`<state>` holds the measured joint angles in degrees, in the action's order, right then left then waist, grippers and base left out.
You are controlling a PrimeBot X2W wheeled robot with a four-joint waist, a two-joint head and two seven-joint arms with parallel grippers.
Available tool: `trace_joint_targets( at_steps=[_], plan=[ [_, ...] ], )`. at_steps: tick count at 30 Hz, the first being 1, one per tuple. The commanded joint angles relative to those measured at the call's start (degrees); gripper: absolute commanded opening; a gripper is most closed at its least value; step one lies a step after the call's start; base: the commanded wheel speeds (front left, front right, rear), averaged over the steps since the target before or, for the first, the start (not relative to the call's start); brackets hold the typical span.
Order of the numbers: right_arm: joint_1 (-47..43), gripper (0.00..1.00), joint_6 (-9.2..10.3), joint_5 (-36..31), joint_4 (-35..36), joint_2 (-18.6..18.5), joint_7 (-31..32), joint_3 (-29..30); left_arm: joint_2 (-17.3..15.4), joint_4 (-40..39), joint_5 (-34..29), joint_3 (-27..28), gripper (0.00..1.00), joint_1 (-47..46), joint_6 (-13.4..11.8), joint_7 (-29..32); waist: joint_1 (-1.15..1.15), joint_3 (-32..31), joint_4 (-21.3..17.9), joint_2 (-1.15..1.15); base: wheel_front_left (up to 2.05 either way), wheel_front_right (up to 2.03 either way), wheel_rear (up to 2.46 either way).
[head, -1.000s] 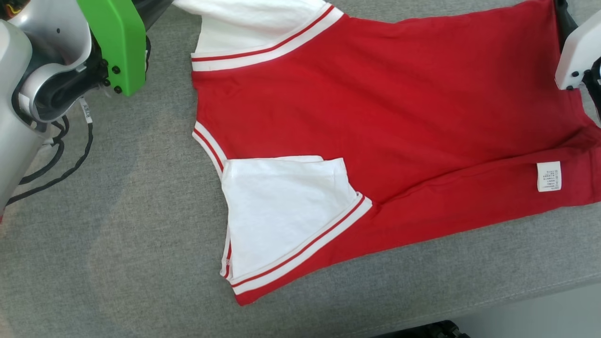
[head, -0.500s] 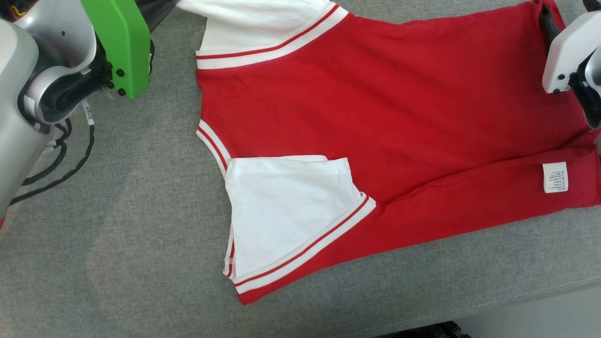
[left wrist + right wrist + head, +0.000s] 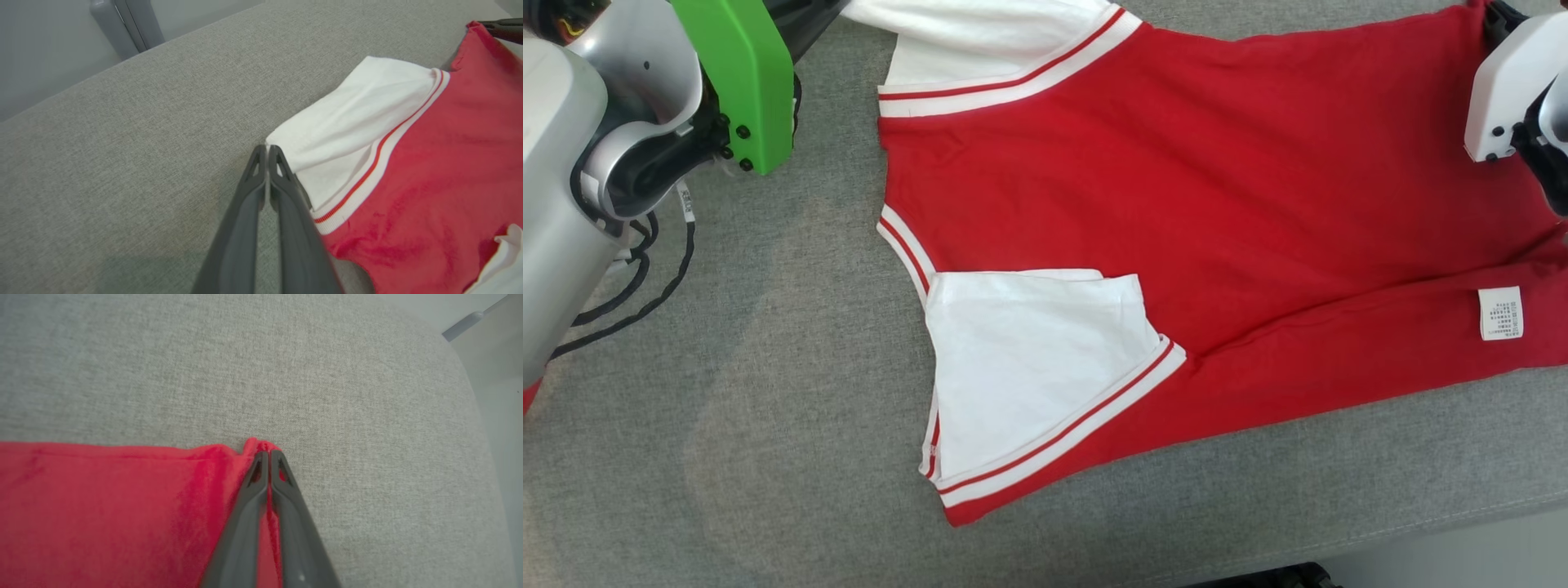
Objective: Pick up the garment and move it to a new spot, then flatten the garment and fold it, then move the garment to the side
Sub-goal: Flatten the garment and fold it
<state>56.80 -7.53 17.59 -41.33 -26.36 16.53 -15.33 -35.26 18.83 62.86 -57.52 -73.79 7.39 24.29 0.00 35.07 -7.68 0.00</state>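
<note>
Folding step. The red-and-white garment (image 3: 1176,180) lies spread on the grey tabletop (image 3: 727,408). We see the left gripper (image 3: 267,149) with jaws clenched on its far-left white sleeve (image 3: 347,110), and the right gripper (image 3: 265,453) pinching its far-right hem corner (image 3: 255,444). Next, we judge, both lift evenly and carry nearward.

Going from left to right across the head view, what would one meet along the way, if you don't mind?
Left arm's grey housing → green cover → garment's folded white sleeve → white care label.
</note>
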Motion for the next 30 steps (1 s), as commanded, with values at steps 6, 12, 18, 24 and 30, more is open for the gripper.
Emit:
trace_joint_targets(
  at_steps=[6, 12, 18, 24, 30],
  plan=[
    [-0.2, 0.00, 0.09, 1.8, 1.5, -1.1, -1.4, 0.4, -0.3, 0.5, 0.1, -0.9, 0.00, -1.1, 0.2, -2.6, 0.00, -1.2, 0.3, 0.00, 0.00, 0.00, 0.00],
    [-1.2, 0.00, 0.10, 3.5, 3.0, -1.6, -1.8, 0.4, -0.6, 0.7, 0.6, -2.0, 0.00, -1.4, 0.2, -3.8, 0.00, -2.2, 0.3, 0.00, 0.00, 0.00, 0.00],
    [-0.4, 0.00, 0.10, 4.3, 4.8, -2.1, -4.1, 1.7, -0.9, 1.0, 0.1, -2.2, 0.00, -2.4, 0.2, -6.7, 0.00, -3.3, 0.0, 0.00, 0.00, 0.00, 0.00],
    [-1.0, 0.00, 0.10, 5.2, 6.1, -3.2, -6.9, 4.0, -0.9, 1.4, -1.0, -1.4, 0.00, -3.6, 0.2, -12.4, 0.00, -5.0, 0.2, 0.00, 0.00, 0.00, 0.00],
    [-5.0, 0.00, 0.10, 9.2, 9.2, -4.1, -8.0, 5.5, -1.9, -0.9, 1.1, -1.6, 0.00, -1.1, 0.2, -15.2, 0.00, -7.4, 0.9, 0.00, 0.00, 0.00, 0.00]
  ],
)
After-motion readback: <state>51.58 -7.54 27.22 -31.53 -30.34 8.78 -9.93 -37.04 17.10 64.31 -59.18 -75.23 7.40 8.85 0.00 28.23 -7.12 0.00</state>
